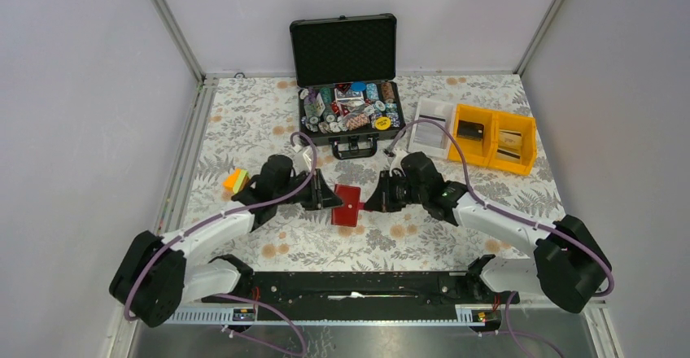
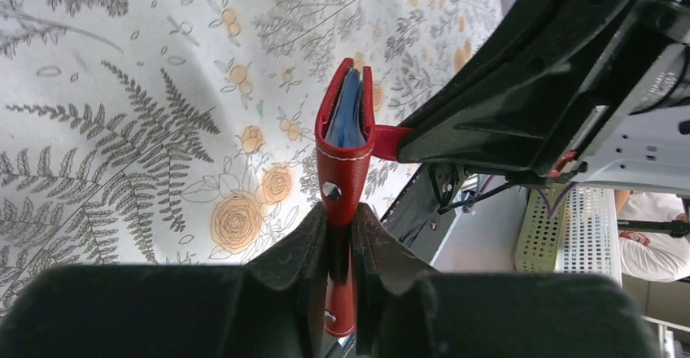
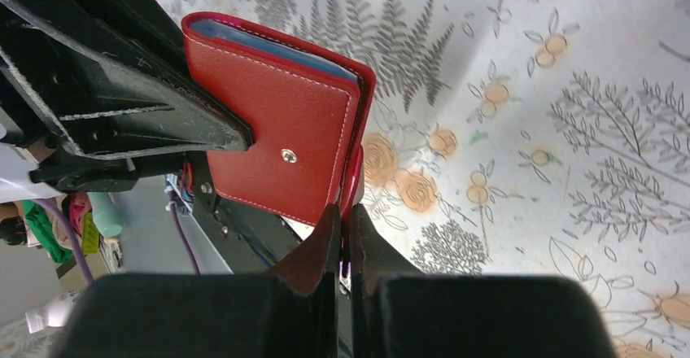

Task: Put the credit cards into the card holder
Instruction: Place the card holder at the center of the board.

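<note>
I see L gripper (image 2: 342,221) clamped on card holder (image 1: 348,204) from 9 o'clock, R gripper (image 3: 343,221) pinching its edge from 3. Holder's mid-bench (image 1: 260,122), only bluish plastic sleeves inside.

The card holder (image 3: 277,130) looks like smooth red leather with a soft sheen, pale stitching along its edges and a shiny metal snap (image 3: 287,156). The sleeves (image 2: 347,118) inside show as thin blue plastic. The left fingers (image 2: 286,264) are matt black plastic, faintly scuffed. The table (image 1: 244,122) has a matt floral print. The bins (image 1: 526,150) near the far right corner are glossy yellow plastic.
</note>
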